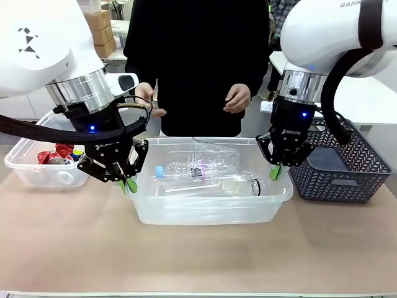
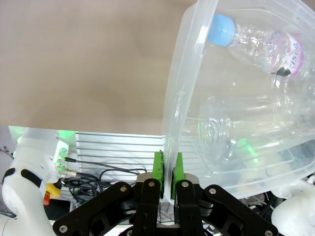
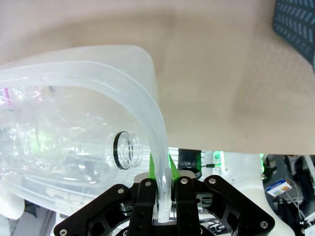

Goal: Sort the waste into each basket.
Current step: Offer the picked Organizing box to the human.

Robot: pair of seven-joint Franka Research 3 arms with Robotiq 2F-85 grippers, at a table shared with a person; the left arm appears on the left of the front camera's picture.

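Bottles (image 1: 198, 167) of clear plastic are lying in the middle tub (image 1: 211, 214), which is sitting at the centre of the front view, while crushed red cans (image 1: 57, 154) are resting in a second clear tub (image 1: 37, 174) at the left edge of that frame. A dark lattice basket (image 1: 347, 180) is standing at the right, and a person's hands (image 1: 237, 98) are hovering in the upper middle, apart from everything.

Both arms are pinching the middle tub by its rim. The left gripper (image 1: 129, 184) is clamped on the left wall; in the left wrist view its green pads (image 2: 158, 167) are squeezing the thin clear wall at the bottom centre, with a blue-capped bottle (image 2: 256, 42) showing through at the upper right. The right gripper (image 1: 275, 172) is likewise closed tight on the right rim; in the right wrist view its pads (image 3: 170, 169) are gripping the rolled edge at the bottom centre, and an uncapped bottle neck (image 3: 125, 150) is lying just inside.

The step in hand looks like a two-armed carry or shift of the bottle tub. To do it well, both arms should be moving together at the same height and pace, keeping the tub level so the bottles are not rolling out, and avoiding pulling apart or pushing inward, since the thin walls will likely flex or slip from the pads.
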